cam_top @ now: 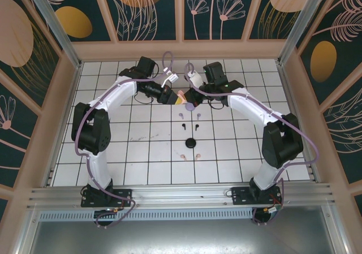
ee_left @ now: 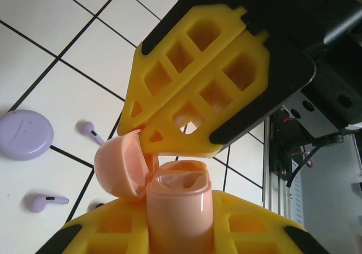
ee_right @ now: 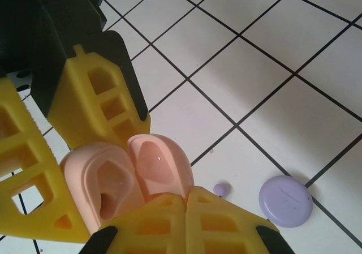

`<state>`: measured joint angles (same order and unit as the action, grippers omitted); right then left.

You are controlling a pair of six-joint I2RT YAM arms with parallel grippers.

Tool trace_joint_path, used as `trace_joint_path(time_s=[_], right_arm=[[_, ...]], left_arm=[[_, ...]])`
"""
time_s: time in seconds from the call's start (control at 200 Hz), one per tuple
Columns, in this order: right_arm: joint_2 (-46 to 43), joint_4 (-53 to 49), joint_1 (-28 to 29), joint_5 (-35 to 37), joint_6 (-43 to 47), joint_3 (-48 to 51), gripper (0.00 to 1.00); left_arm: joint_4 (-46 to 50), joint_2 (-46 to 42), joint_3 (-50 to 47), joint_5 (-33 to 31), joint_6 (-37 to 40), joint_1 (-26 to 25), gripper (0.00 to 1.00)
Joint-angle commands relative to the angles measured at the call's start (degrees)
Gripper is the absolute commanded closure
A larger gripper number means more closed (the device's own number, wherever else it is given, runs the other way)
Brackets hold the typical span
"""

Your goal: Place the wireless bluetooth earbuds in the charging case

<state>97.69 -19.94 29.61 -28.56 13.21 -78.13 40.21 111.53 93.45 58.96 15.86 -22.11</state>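
White tiles with dark grout cover the worktop (cam_top: 141,152), boxed in by floral panels. At the middle of its far edge, your left gripper (ee_left: 178,228) has its jaws closed on the body of the pale pink charging case (ee_left: 180,206). The lid (ee_left: 119,169) is swung open to one side, and both wells look empty. Grip low on the body so the mouth is unobstructed, and tilt the case until the wells face up.

Down the middle of the worktop, the wireless bluetooth earbuds (cam_top: 184,127) lie loose in three pairs, well apart from the case. The pink pair (cam_top: 182,156) is closest to the near edge and, by colour, probably belongs in this case. Don't mistake the lilac disc (ee_left: 22,134) or its like for an earbud.

Your right gripper (ee_left: 153,132) has its jaws closed together, tips against the case by the hinge. You cannot tell whether they pinch the lid's edge. If the lid stands open unaided, free this arm, open the jaws over one pink earbud, and take it by the stem. Bring it down stem-first into the matching well and release only once it is seated.
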Motion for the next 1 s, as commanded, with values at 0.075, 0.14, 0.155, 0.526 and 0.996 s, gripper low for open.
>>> trace_joint_path(time_s=[0.075, 0.14, 0.155, 0.526, 0.996], right_arm=[[0.48, -0.36, 0.80, -0.97, 0.36, -1.99, 1.00], [0.23, -0.14, 0.80, -0.73, 0.01, -2.06, 1.00], [0.20, -0.10, 0.80, -0.55, -0.15, -2.07, 1.00], [-8.64, -0.55, -2.31, -0.04, -7.76, 0.02, 0.59], [-26.06, -3.92, 11.21, 19.44, -34.08, 21.74, 0.53]], left_arm=[[-0.12, 0.32, 1.43, 3.43, 1.47, -0.13, 0.91], [-0.87, -0.01, 0.85, 3.70, 1.15, -0.13, 1.00], [-1.22, -0.10, 0.66, 3.71, 0.92, -0.13, 1.00], [-31.57, -10.76, -17.01, 1.86, -16.69, 2.13, 1.00], [-63.70, -31.61, -41.37, -15.30, -31.88, 3.04, 1.00]])
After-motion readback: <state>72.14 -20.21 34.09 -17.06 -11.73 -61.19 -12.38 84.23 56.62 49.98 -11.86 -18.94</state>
